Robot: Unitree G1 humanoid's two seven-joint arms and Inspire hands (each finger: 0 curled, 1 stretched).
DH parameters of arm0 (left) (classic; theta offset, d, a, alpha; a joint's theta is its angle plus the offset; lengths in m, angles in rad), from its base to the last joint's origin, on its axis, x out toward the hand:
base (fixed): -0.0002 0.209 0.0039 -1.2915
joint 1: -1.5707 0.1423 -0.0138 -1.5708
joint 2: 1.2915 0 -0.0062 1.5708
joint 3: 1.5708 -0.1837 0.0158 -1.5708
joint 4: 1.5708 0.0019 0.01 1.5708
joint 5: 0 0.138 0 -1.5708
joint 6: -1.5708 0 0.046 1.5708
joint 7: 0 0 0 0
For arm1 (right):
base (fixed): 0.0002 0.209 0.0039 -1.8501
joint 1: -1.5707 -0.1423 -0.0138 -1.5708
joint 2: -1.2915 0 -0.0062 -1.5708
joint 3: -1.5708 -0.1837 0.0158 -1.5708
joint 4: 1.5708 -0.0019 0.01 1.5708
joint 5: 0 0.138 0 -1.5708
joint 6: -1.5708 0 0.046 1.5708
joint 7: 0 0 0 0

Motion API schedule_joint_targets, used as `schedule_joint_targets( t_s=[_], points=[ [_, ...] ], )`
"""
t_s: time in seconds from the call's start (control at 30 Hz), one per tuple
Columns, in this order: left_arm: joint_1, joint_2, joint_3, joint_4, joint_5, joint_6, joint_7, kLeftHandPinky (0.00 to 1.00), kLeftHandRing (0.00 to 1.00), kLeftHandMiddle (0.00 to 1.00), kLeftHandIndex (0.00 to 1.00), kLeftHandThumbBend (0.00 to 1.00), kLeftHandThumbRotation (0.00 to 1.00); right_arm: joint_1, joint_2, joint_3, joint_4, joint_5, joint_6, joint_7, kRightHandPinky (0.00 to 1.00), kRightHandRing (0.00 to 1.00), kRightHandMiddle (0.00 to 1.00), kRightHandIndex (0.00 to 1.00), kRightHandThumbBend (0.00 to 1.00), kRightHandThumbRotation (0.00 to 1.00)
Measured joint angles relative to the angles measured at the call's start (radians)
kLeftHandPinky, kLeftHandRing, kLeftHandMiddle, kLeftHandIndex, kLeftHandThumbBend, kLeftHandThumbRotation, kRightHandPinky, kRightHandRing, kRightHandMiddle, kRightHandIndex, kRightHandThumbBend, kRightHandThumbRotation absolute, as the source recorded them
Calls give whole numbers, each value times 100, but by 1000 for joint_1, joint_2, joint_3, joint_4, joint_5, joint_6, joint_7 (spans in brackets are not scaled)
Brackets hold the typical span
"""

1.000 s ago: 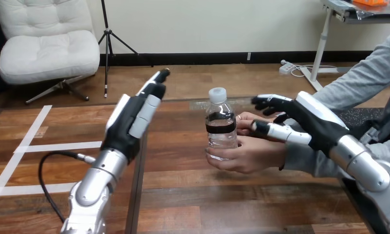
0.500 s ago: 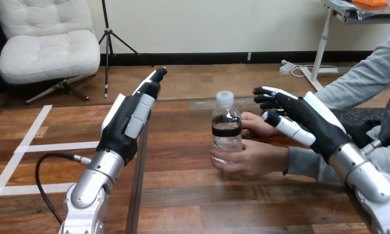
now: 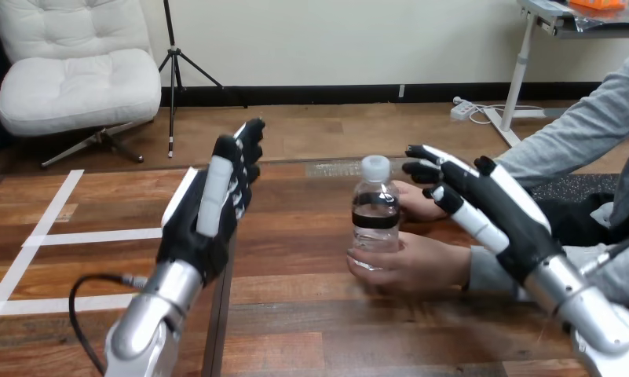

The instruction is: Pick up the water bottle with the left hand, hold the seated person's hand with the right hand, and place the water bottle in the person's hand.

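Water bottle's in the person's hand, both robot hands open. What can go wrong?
1. The right robot hand hangs open close by the person's hand that grips the water bottle; lowering it could bump the fingers or tip the bottle.
2. The left robot hand is open and apart; an inward swing could knock the bottle.

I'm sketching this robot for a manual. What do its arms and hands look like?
The left forearm and right forearm are rounded silver metal. The left hand and right hand are black, with white shells on their backs and black-and-white jointed fingers. A thin black cable loops beside the left forearm.
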Motion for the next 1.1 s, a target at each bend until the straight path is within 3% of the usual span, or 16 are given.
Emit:
schedule_joint_targets(
  t_s=[0.2,0.43,0.8,1.1],
  points=[
    [70,-10,1,-81,-14,25,6,100,100,99,93,93,100,65,20,-5,-75,63,46,21,94,94,94,95,100,100],
    [149,-11,3,-161,-12,25,32,100,100,96,89,86,100,143,44,-7,-178,146,120,46,99,97,95,97,98,100],
    [241,-11,18,-209,-3,-20,77,100,98,92,82,81,100,258,86,-9,-345,258,256,36,100,100,96,98,99,100],
    [308,-11,42,-239,-3,-46,113,100,96,90,80,81,100,338,108,-9,-476,304,330,9,100,100,97,99,100,100]
  ],
)
